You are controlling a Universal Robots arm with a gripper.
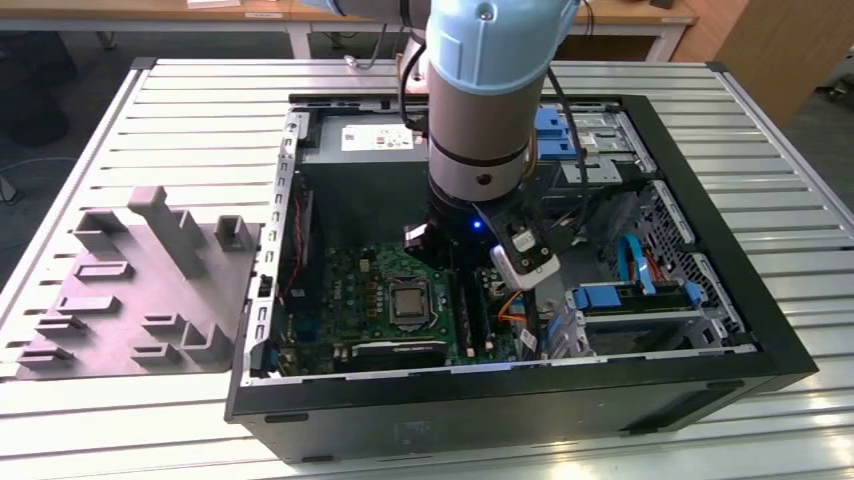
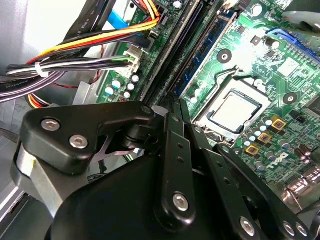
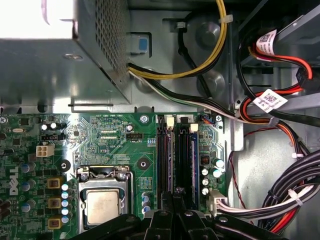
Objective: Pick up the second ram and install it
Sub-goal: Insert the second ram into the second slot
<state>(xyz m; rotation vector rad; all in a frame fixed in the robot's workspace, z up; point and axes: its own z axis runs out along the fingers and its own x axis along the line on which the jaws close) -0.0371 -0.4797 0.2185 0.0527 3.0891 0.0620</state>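
Pincer narrow, jaws nearly together over slots. Can't tell if it grips ram. Ram likely light, stiff and fragile: hold by long edges, off chips.

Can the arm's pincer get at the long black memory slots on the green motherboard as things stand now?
Probably yes. The pincer hangs just over the long black memory slots on the green motherboard; the black and red cable bundle lies aside, not across them.

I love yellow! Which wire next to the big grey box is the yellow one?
The yellow cable that swings out from the grey metal box in a wide curve. The bundle beside it is mostly black.
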